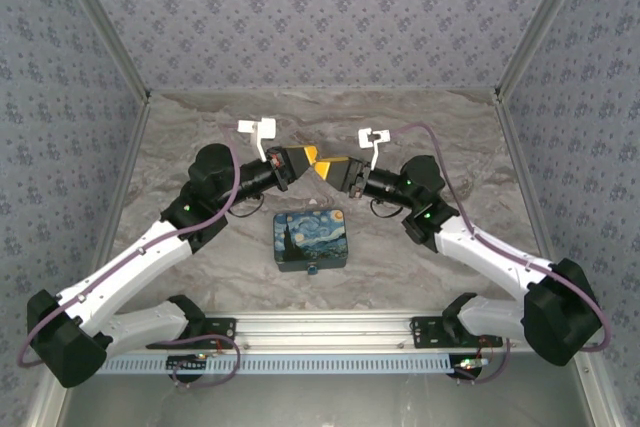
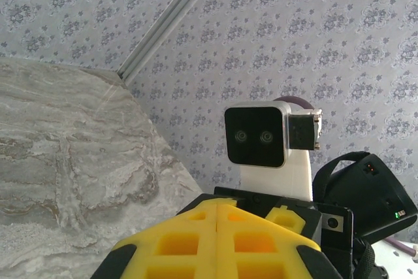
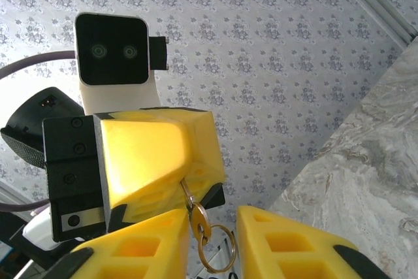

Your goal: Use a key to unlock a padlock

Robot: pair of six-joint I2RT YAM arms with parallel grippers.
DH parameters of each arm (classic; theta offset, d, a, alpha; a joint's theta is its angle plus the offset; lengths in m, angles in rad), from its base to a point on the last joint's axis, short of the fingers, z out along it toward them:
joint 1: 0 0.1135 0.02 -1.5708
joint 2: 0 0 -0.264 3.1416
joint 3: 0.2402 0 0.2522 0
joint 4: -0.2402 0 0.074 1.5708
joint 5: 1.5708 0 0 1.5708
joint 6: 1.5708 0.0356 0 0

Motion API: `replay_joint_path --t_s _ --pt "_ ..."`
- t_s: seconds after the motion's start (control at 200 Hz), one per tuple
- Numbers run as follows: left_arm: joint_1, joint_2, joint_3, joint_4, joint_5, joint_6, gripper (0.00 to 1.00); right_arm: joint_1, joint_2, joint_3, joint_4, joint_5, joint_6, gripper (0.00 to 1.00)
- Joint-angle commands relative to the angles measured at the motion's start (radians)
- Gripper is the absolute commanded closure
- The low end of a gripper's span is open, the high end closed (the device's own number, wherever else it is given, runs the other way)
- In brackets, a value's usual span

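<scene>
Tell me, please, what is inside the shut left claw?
From the left claw a slim key sticks out, and a ring hangs from it between the right claw's fingers. The key's gripped end and anything else inside are covered.

Open table (image 1: 180,127) around central painted box (image 1: 311,239)

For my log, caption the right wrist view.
Shut left gripper pinches the key, its ring dangling inside the open right gripper.
</scene>
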Motion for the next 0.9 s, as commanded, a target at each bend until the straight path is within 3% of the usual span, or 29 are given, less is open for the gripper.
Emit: replay_joint_path --t_s 0.0,0.32,0.48,0.58,0.74,0.894 --pt "-0.005 -0.001 0.04 0.013 0.007 0.03 1.0 -0.012 -0.028 -0.007 0.036 0.006 0.01 0.76" --pt "-0.006 0.002 0.04 0.009 -0.002 0.034 1.0 -0.008 -0.027 -0.002 0.03 -0.004 0.008 0.96" --pt "-0.006 0.001 0.046 -0.014 -0.021 0.039 1.0 -0.009 -0.031 -0.004 -0.008 0.004 -0.002 1.0" --pt "-0.005 -0.007 0.07 -0.109 -0.074 0.07 0.84 -0.009 -0.051 -0.007 -0.09 0.03 -0.035 1.0" --pt "-0.005 -0.047 0.109 -0.349 -0.269 0.152 0.6 -0.019 -0.13 -0.005 -0.388 0.136 -0.165 1.0" --pt "-0.004 -0.101 0.053 -0.492 -0.41 0.201 0.21 -0.047 -0.193 -0.025 -0.632 0.249 -0.238 1.0"
